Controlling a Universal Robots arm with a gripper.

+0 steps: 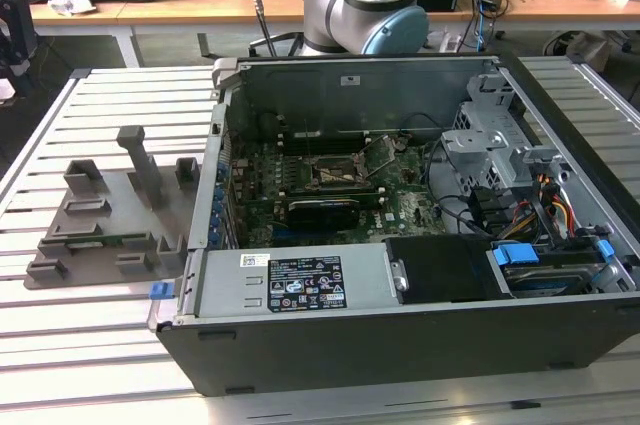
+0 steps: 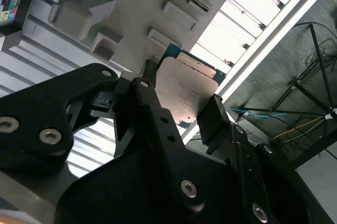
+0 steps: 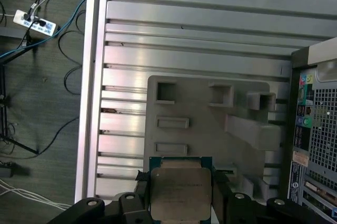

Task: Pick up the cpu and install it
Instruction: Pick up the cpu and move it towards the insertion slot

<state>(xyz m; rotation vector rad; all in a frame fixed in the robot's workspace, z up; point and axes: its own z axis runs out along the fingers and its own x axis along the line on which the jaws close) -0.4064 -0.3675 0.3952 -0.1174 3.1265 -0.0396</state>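
Plainly, the gripper (image 3: 180, 183) is clamped on the cpu (image 3: 180, 195), its black fingers (image 2: 213, 116) pressing two opposite edges in both wrist views. The cpu is a flat square with a dull silver metal lid and a thin green rim, and it hangs over one edge of the grey holder (image 3: 210, 129); whether it touches the holder is unclear. The matte plastic holder has rectangular pockets and upright blocks and lies on the ribbed metal table (image 3: 184, 23). Just beside the holder stands the open computer case (image 1: 400, 345).
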